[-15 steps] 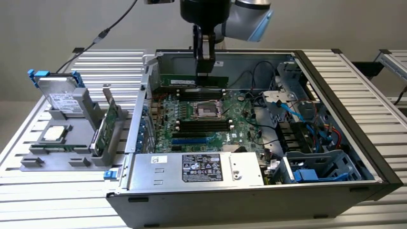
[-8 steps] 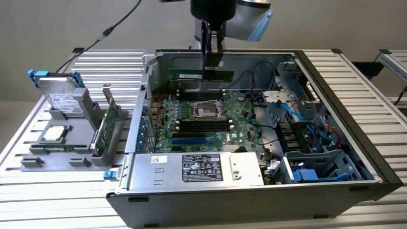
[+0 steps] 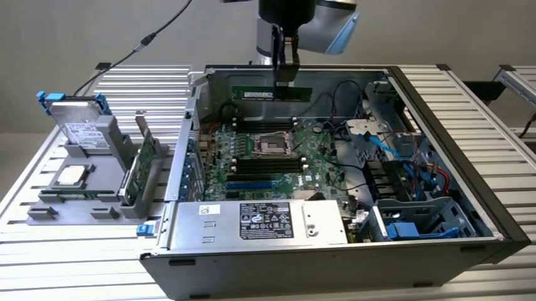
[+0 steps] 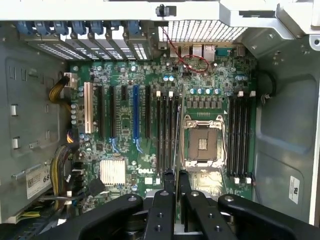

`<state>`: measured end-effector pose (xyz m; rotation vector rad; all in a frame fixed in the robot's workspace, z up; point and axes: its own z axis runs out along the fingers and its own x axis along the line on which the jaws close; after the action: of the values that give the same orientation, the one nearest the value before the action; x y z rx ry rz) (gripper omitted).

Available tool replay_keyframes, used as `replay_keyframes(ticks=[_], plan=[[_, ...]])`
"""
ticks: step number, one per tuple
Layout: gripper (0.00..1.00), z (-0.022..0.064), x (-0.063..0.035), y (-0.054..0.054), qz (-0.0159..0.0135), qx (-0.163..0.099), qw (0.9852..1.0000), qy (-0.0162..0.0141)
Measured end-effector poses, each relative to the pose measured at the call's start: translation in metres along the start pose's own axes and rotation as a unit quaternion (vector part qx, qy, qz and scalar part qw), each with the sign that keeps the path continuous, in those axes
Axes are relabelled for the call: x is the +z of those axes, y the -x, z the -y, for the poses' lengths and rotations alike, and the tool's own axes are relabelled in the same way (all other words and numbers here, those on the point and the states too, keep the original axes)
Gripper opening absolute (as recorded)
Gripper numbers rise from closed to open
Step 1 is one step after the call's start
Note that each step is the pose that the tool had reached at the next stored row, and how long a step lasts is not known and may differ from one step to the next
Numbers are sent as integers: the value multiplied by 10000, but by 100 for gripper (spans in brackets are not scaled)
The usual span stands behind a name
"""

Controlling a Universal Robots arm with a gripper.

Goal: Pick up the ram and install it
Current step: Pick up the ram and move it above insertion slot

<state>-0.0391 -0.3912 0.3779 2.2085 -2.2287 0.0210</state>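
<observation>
The pincer [image 3: 285,83] is clamped on the ram [image 3: 251,94], gripping it at the middle of its top edge so the stick hangs level, contact edge down, over the open computer case [image 3: 469,157]. It hovers above the motherboard [image 3: 268,153]. It runs parallel to the long memory slots [image 4: 166,130], an alignment that would suit seating it squarely.

- Reads as a robotics lab set up for computer assembly.
- Has a ribbed aluminium bench [image 3: 75,276] carrying an open desktop case [image 3: 335,269] with its motherboard [image 3: 312,158] bare.
- Keeps computer parts upright in a grey holder [image 3: 75,212] beside the case.
- Includes an industrial robot arm [image 3: 314,25], end effector [image 3: 285,81] clamped on the ram [image 3: 251,94] above the case; plain grey wall behind.
</observation>
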Motion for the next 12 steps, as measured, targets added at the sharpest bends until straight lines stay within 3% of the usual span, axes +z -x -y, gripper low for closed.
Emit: replay_keyframes(ticks=[2, 7, 10, 12], plan=[[13, 10, 13, 4, 1, -1, 10000, -33], [13, 12, 44, 7, 1, -39, 9999, -162], [13, 11, 80, 22, 2, -48, 9998, -195], [13, 11, 110, 27, 2, -50, 9998, -200]])
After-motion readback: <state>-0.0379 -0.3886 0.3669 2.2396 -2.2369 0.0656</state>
